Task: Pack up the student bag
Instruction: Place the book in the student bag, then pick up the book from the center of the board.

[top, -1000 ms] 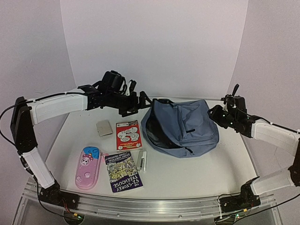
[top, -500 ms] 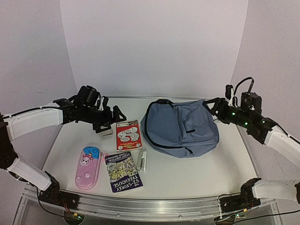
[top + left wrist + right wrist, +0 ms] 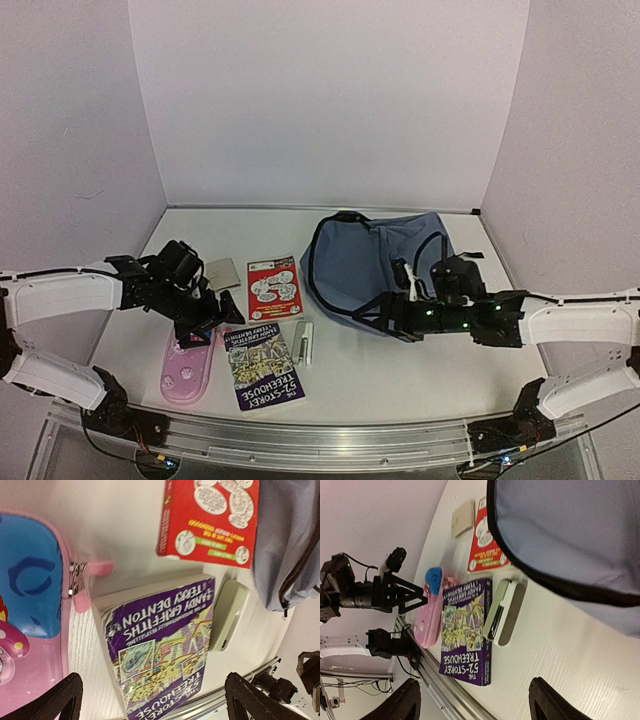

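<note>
slate-blue fabric marks the student bag (image 3: pixel 400 262), which lies slumped on the white table (image 3: pixel 450 375) from above. the right gripper (image 3: pixel 376 320) has its tips at the bag's near edge. its jaws are spread and hold nothing. the left gripper (image 3: pixel 212 322) hangs over a pink pencil case (image 3: pixel 185 372), released wide and empty. a purple book (image 3: pixel 262 365) lies between the two grippers, and a red book (image 3: pixel 273 288) lies beyond it.

from the left wrist, both fingers (image 3: pixel 60 700) stand far apart with the purple book in the gap below them. the pencil case sits beside the left-hand jaw. a small pale gadget (image 3: pixel 227 612) lies just ahead of the other jaw, touching the book's edge. the red book is further ahead, and the bag fills the far right corner.

from the right wrist, the jaws gape with bare table between them. the purple book and the gadget lie just ahead of them. the bag's black zip edge runs above on the right. a beige pad (image 3: pixel 462 517) lies far ahead, past the red book.
</note>
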Available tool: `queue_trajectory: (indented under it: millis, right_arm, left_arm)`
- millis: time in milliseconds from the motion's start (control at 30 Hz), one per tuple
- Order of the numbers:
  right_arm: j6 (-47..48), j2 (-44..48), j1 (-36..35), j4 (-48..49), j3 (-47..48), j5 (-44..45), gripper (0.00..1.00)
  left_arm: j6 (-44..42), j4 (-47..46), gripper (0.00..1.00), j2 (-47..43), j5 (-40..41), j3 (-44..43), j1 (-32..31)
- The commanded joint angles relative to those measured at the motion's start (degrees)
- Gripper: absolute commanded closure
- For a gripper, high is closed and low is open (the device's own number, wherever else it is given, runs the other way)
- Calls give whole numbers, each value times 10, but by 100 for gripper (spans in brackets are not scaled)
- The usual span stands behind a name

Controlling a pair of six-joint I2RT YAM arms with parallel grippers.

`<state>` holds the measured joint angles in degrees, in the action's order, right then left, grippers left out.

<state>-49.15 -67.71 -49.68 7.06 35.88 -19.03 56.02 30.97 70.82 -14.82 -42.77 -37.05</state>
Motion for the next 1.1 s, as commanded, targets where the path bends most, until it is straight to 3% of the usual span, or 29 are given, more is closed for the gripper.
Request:
queue_trajectory:
  millis: [0,267,467,800,1067]
  right_arm:
    - [-40,-71,-66,76,17,38,27]
    - [-74,-239,-151,150,70,44,29]
    - [-97,-327,-176,192,108,29,30]
    - [-113,-416,-184,203,140,15,34]
    - [-144,-466,-185,264,159,-27,35]
  left_arm:
    - [56,-26,1,-3,-9,30,-37]
    - [102,-71,2,-2,7,80,-67]
    - [107,-129,5,30,-10,100,-72]
    - [102,-156,33,74,-13,110,-74]
    - [117,-176,56,85,-20,131,-74]
